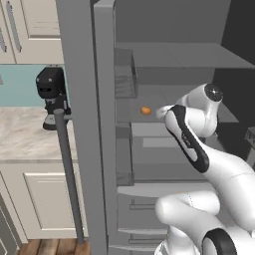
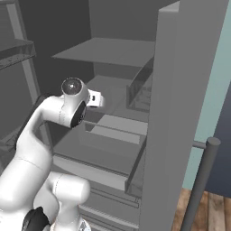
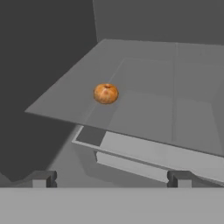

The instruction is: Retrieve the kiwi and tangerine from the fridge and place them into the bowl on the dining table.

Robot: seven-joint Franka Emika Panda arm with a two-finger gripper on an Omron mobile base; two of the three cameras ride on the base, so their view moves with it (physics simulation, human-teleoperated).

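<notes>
Inside, the fridge stood open, its grey door edge running down the left base view with a long bar handle in front of it. On a middle shelf lay the tangerine, alone on the flat grey surface, toward the left and near side of that shelf as the hand camera saw it; in the left base view it showed as a small orange spot just left of the arm's wrist. The gripper hung short of the shelf's near edge, well apart from the fruit, touching nothing, its two dark fingertips spread wide with only empty air between them. Below the shelf a pale drawer front crossed the hand view. The white arm reached up and into the fridge from the base, its elbow bent. To the left, outside the fridge, a black coffee machine sat on a beige counter above cream cabinets. In the right base view the arm leaned in toward the shelves beside the right door.
</notes>
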